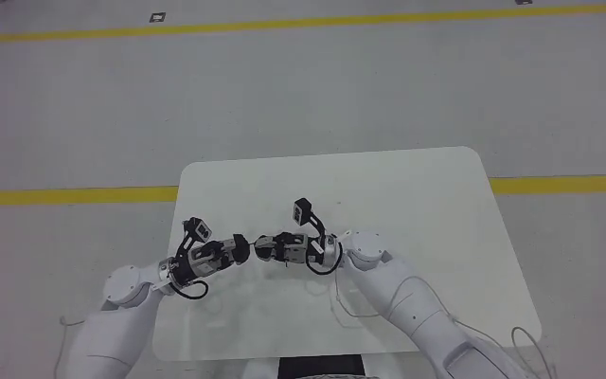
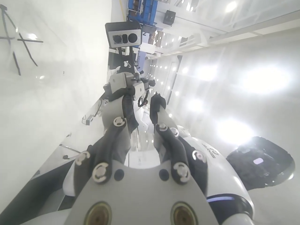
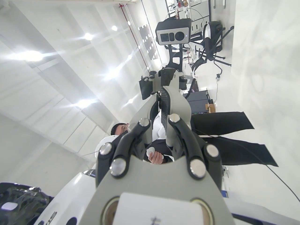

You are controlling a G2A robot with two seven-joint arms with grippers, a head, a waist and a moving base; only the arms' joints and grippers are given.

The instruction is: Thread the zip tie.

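Over the left part of the white table (image 1: 398, 189), my left gripper (image 1: 242, 250) and my right gripper (image 1: 264, 248) meet tip to tip. In the left wrist view my left gripper (image 2: 143, 97) is open by a narrow gap, with nothing visible between its fingers (image 2: 157, 104). The right gripper (image 2: 131, 83) sits just beyond, against one left fingertip. In the right wrist view my right gripper (image 3: 160, 92) is shut, its fingers (image 3: 165, 104) converging at the tips, and the left gripper (image 3: 150, 85) sits close ahead. The zip tie is too thin to make out in any view.
The table's far and right parts (image 1: 426, 246) are bare white surface. Thin cables (image 1: 346, 303) trail along my right arm. Yellow floor lines (image 1: 95, 195) run beyond the table's edges.
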